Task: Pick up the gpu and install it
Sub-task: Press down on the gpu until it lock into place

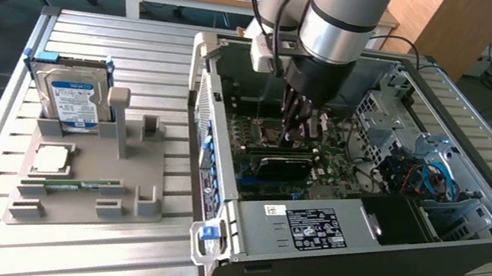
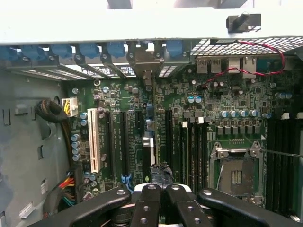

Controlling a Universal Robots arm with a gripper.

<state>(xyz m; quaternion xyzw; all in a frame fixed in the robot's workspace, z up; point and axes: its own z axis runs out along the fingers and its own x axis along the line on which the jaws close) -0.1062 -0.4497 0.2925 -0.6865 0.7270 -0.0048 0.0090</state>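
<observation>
The arm reached down into the open case [image 1: 470, 246], which lay on its side on the slatted desk [image 1: 122, 33]. The claw [image 1: 292, 137] was closed, its fingers [image 2: 147, 203] pressed together low over the motherboard [image 1: 342, 170].

The gpu [image 1: 274, 164] stood on edge on the board just beneath the claw, its dark face turned to the exterior view's camera. In the wrist view it appeared edge-on as a thin pale strip [image 2: 148, 146] among the long black expansion slots, running from the fingertips toward the rear wall of the case, where its silvery bracket [image 2: 145, 66] met the row of blue clips. The claw's tips sat right at the card's upper edge; they did not pinch it, but whether they touched it could not be told.

On the desk at the exterior view's left, well apart from the case, a grey fixture [image 1: 134, 171] held a hard drive [image 1: 71, 96] upright, a flat processor [image 1: 50, 158] and a green memory stick [image 1: 76, 186].
</observation>
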